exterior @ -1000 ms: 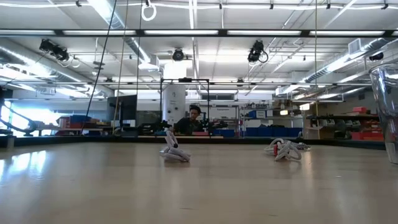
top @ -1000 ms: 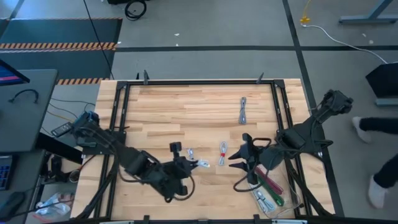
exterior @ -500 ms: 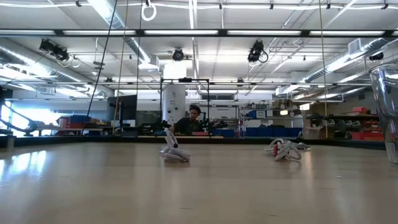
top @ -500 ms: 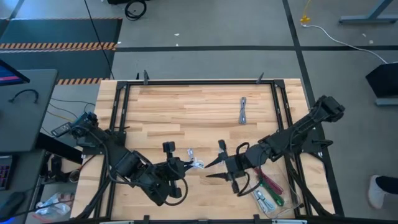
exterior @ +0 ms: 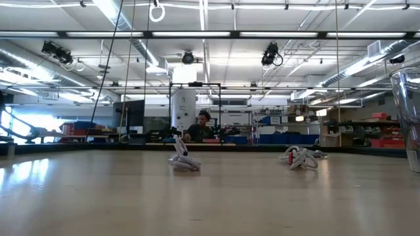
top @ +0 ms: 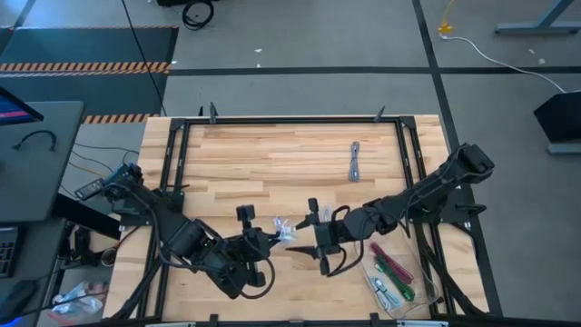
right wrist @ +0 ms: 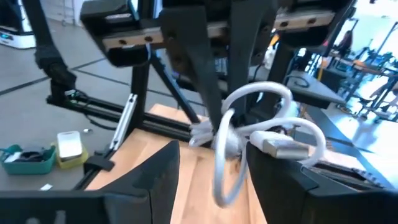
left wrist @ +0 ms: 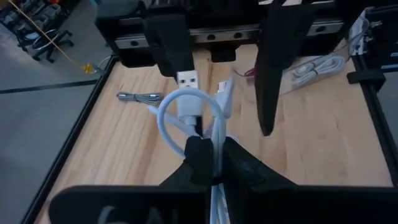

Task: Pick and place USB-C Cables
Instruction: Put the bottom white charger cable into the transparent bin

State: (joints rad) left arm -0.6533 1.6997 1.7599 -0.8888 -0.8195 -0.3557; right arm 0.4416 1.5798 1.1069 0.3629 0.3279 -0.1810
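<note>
My left gripper (top: 272, 234) is shut on a white coiled USB-C cable (top: 283, 227) near the table's near middle. My right gripper (top: 309, 238) is open and faces it from the right. In the right wrist view its fingers (right wrist: 155, 180) stand on either side of the white cable (right wrist: 249, 124); I see no touch. A grey cable (top: 354, 162) lies flat farther back. A cable with a red tie (exterior: 300, 157) rests on the wood. Red and green cables lie in the clear tray (top: 392, 280). My left gripper (left wrist: 211, 158) pinches the white cable's bundled strands (left wrist: 214, 140) between its two fingers, coming slanted downward from the table's left. The loop and a plug (left wrist: 186, 84) stick out past the fingertips toward the right gripper. The bundle appears lifted off the wood.
The clear tray stands at the table's near right corner, its wall (exterior: 408, 111) showing in the low view. A black frame (top: 408, 163) borders the wooden top. Bare wood lies across the table's far half. A person sits in the room far behind (exterior: 205, 128).
My right gripper has moved toward the table's left, from beside the tray to right in front of the left gripper, staying open. My left gripper has carried the white cable a little upward, off the wood.
</note>
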